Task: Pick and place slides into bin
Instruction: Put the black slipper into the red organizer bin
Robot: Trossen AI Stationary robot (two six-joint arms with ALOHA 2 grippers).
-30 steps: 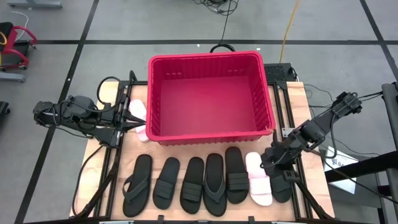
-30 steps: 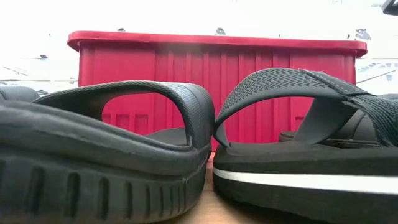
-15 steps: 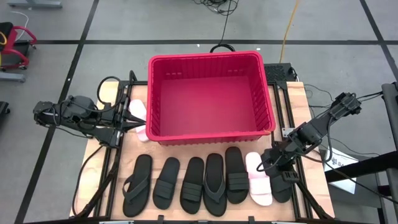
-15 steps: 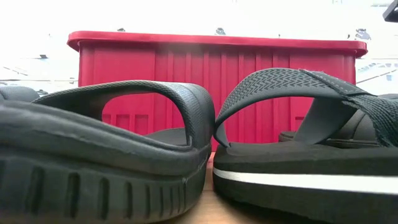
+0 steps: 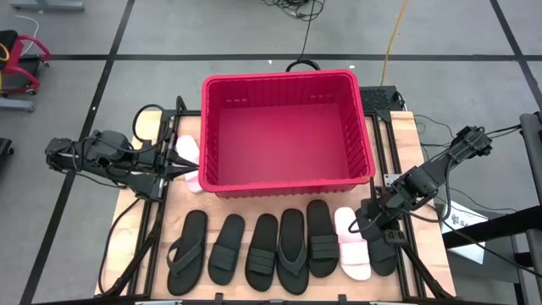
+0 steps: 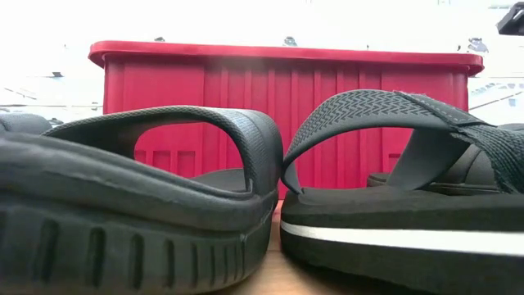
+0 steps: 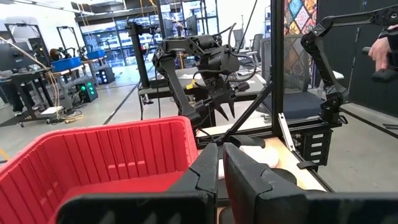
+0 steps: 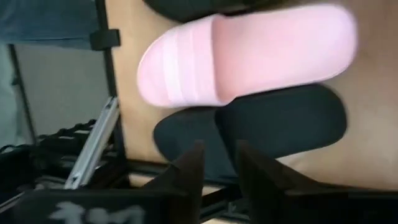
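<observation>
The plywood table [image 5: 262, 207] stands on grey floor taped in black lines. The red bin [image 5: 286, 131] sits at its 12 o'clock edge, the slides [image 5: 279, 246] ranked at 6 o'clock. The right gripper [image 5: 366, 227] hovers over the 4 o'clock black slide [image 8: 273, 127], jaws slightly apart. The left gripper [image 5: 182, 163] waits at 9 o'clock, jaws nearly together.

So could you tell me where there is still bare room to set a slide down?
The bin is bare inside. Black frame rails border its right wall, above the right gripper. The row of slides in front is crowded, edge to edge.
</observation>
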